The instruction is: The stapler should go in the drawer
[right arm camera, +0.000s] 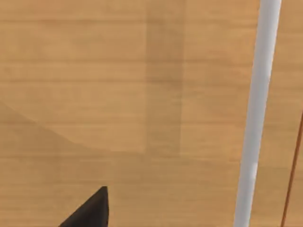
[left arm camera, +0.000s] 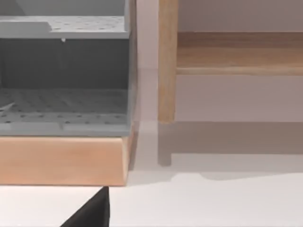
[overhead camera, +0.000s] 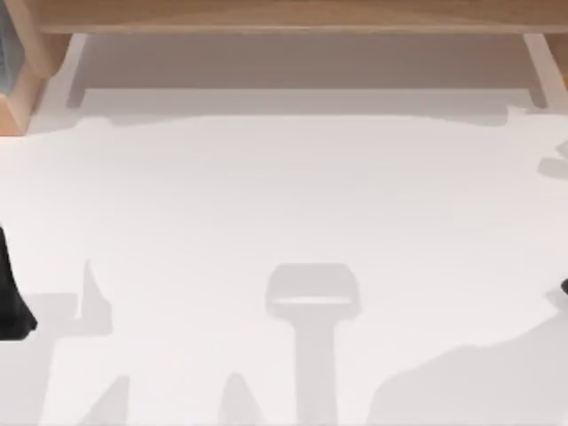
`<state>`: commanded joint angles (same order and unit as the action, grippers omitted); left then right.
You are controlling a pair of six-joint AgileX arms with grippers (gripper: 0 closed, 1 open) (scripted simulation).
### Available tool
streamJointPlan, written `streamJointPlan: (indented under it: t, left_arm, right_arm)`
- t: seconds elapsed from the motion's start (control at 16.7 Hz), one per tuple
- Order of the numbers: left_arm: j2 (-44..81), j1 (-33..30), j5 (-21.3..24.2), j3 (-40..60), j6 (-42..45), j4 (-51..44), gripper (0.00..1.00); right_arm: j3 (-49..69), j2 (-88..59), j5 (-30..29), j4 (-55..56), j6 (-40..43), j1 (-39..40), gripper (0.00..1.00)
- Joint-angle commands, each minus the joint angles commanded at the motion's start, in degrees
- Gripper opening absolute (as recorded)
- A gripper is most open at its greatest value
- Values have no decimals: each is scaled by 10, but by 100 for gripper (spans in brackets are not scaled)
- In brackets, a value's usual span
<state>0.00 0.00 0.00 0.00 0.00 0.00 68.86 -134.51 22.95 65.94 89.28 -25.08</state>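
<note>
A white tabletop (overhead camera: pixel 284 204) is seen below a wooden shelf unit (overhead camera: pixel 293 16). The left claw (overhead camera: pixel 12 297) is parked at the tabletop's left edge; its opening cannot be told.

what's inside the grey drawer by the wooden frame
The grey drawer has a dotted floor with nothing lying on the part that shows. Its near front corner is hidden behind its wooden front.

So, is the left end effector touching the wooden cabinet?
Apart. The top view shows a wide stretch of bare white table between the left end effector and the wooden cabinet.
</note>
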Motion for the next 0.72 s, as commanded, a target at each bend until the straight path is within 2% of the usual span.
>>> streamJointPlan:
  t: [0.3, 0.72]
  left_arm:
    - [0, 0, 0, 0, 0, 0, 100]
    - [0, 0, 0, 0, 0, 0, 100]
  right_arm:
    - [7, -3, -1, -4, 0, 1, 100]
    - [7, -3, -1, -4, 0, 1, 47]
